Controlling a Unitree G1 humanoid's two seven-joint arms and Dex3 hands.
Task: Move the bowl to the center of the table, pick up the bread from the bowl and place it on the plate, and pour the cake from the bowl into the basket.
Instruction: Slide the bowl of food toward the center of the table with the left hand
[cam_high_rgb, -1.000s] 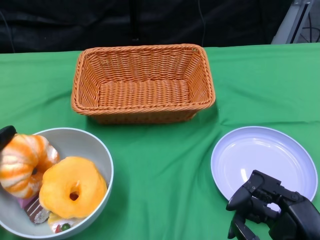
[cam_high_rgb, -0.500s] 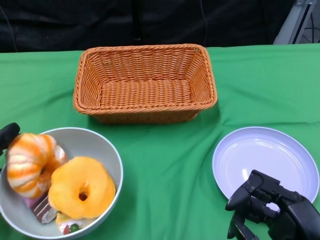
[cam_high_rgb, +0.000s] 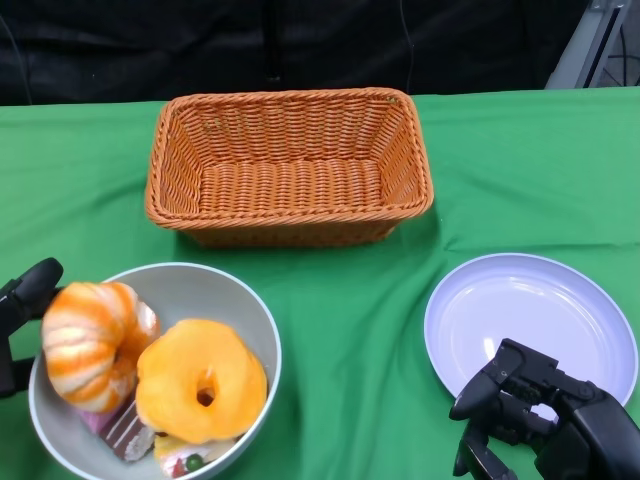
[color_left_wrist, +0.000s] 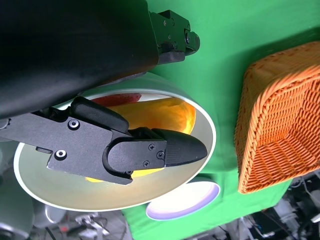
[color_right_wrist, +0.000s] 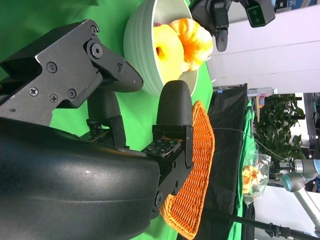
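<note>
We are on the first step: bringing the bowl to the table's centre.

At the far left our left hand pushes the side of the bowl from outside, fingers wide open. The bowl sits left of centre, holding the striped bread, a yellow ring bread and cake. Behind stands the basket. Next we judge it must slide rightward, clear of the plate. Our right hand rests empty, fingers loosely apart.
</note>
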